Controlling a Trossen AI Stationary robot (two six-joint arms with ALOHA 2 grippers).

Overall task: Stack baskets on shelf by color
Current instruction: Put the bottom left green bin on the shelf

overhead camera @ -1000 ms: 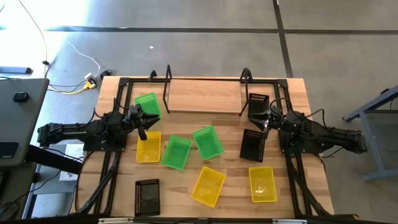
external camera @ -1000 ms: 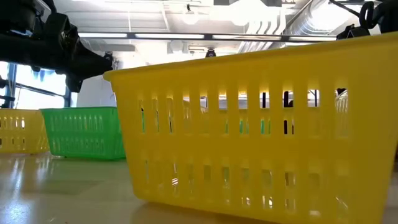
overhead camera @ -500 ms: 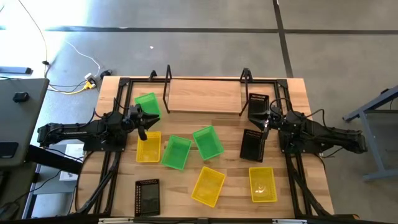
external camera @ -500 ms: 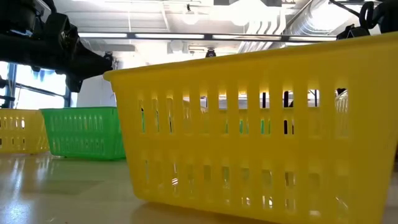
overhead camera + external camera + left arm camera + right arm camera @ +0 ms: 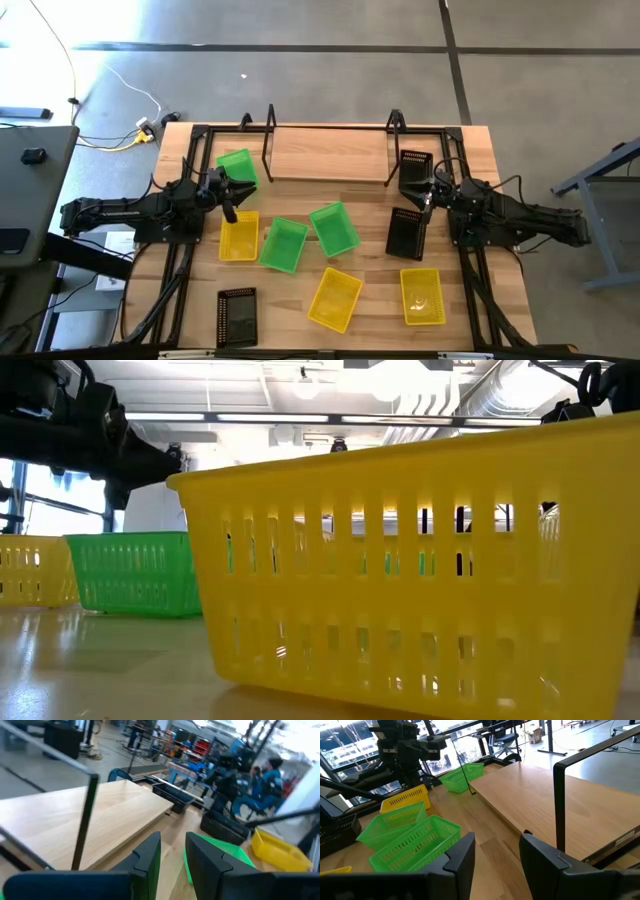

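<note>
Lower frame of the high view: scattered yellow, green and black baskets. Mid-left, left gripper [image 5: 231, 190], fingers slightly parted, holding nothing, beside a green basket [image 5: 238, 167]. Mid-right, right gripper [image 5: 428, 188], fingers parted, between two black baskets. Top centre: shelf [image 5: 328, 155], bare.

Over the last second the only visible change is a slight shift of the left end effector [image 5: 232, 190] beside the green basket [image 5: 237, 167] near the shelf's [image 5: 328, 155] left end.
</note>
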